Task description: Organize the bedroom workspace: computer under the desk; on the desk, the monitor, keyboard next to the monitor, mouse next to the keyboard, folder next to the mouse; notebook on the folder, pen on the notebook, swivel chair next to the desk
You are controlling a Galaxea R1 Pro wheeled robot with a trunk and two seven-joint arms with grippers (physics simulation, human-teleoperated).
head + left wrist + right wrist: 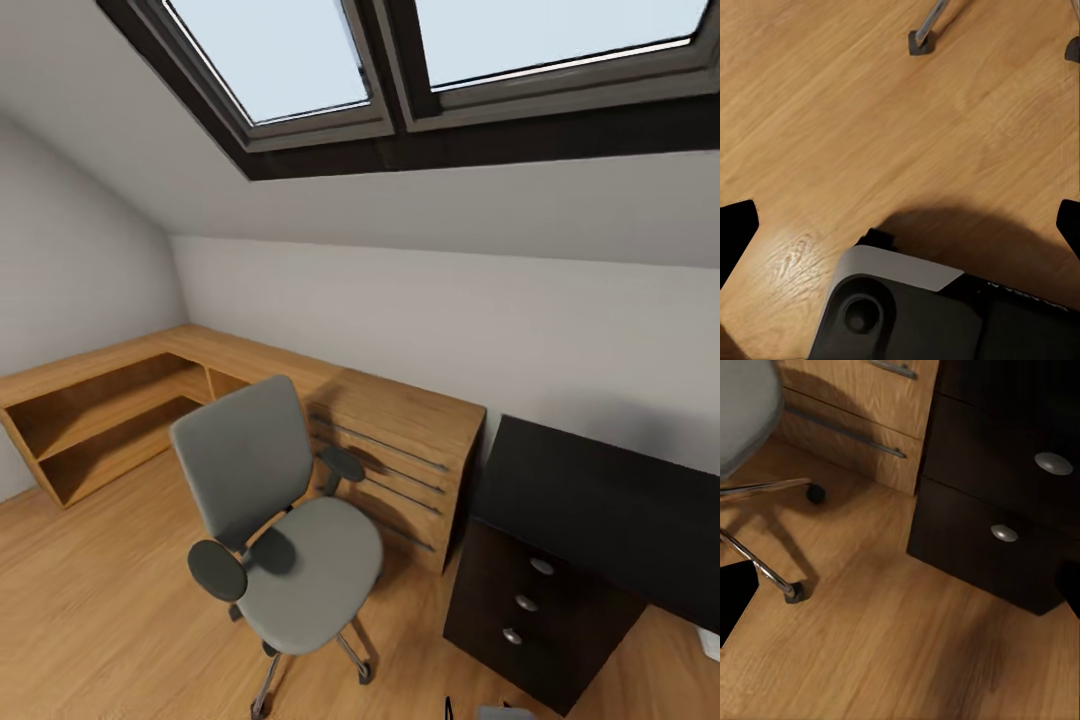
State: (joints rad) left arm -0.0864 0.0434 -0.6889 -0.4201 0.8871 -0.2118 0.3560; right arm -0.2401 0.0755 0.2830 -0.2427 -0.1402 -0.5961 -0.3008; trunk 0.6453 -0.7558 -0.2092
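The grey swivel chair [275,520] stands at seven o'clock, its seat bare. The black desk [600,500] is at four o'clock. Both claws [900,225] [904,607] are wide open, holding nothing.

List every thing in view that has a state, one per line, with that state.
swivel chair: upright on the floor, seat bare, standing apart from the desk
desk: visible part of the black top bare
desk drawers: all three shut
wooden dresser: drawers shut
open shelf unit: shelves bare
skylight: shut
left gripper: open, holding nothing
right gripper: open, holding nothing
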